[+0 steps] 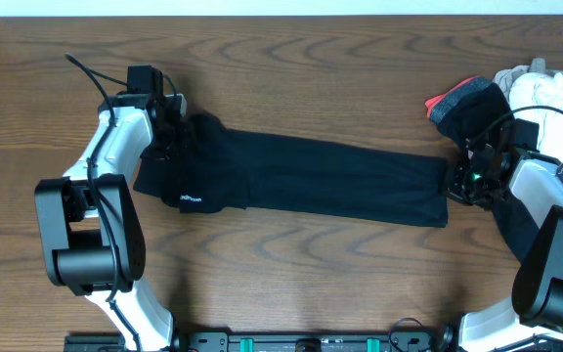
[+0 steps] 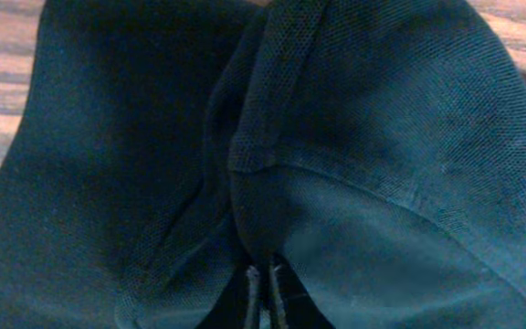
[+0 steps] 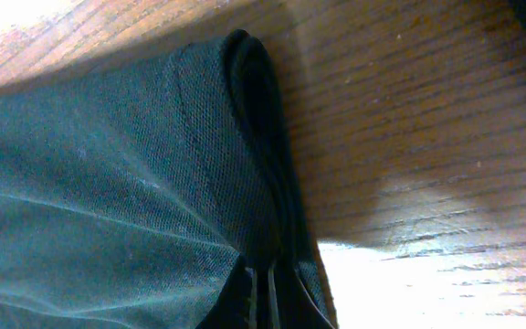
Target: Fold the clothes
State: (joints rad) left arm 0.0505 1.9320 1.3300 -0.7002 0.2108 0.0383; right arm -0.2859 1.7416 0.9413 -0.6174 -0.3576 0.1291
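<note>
Close up, left tool [image 2: 263, 294] clamped together on a bunched fold of plain black short-sleeved fabric T-shirt [image 2: 382, 137]; right tool [image 3: 261, 291] likewise pinched on its folded hem edge. Lies stretched as a long narrow band across brown wooden table [image 1: 311, 78], between both tools, small white logo [image 1: 192, 198] facing up near the left end. Farther right, heaped white and red-edged black garments [image 1: 545, 93], just beside the right tool.

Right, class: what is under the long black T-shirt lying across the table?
The black T-shirt lies on the wooden table; bare wood shows along both long sides. At its right end its own fabric is doubled under. Whatever lies beneath its middle is covered and cannot be seen.
</note>
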